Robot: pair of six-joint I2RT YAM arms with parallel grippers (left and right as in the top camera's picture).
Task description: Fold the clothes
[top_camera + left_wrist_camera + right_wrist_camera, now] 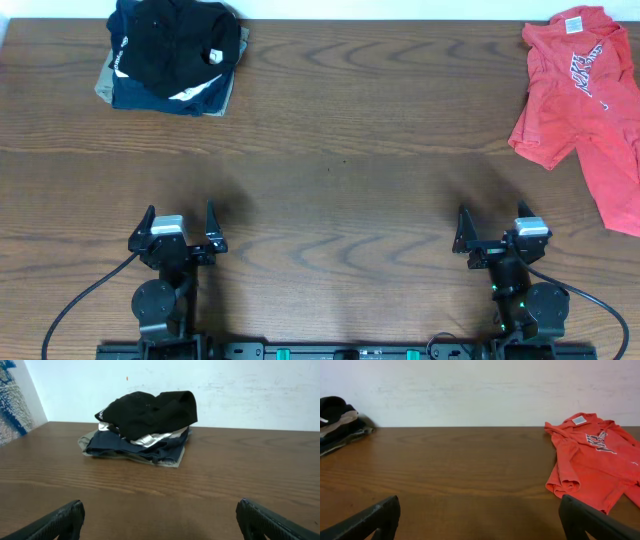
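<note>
A black garment (175, 40) lies crumpled on top of a pile of folded dark-blue and tan clothes at the table's far left; it also shows in the left wrist view (150, 412). A coral-red T-shirt (585, 95) with white print lies loosely spread at the far right, partly over the table's right edge; it also shows in the right wrist view (592, 457). My left gripper (180, 225) is open and empty near the front edge, far from the pile. My right gripper (497, 232) is open and empty near the front edge, short of the T-shirt.
The brown wooden table (330, 150) stretches between the two heaps. A white wall stands behind the table's far edge. The pile under the black garment holds a navy piece (145, 450) and a tan piece.
</note>
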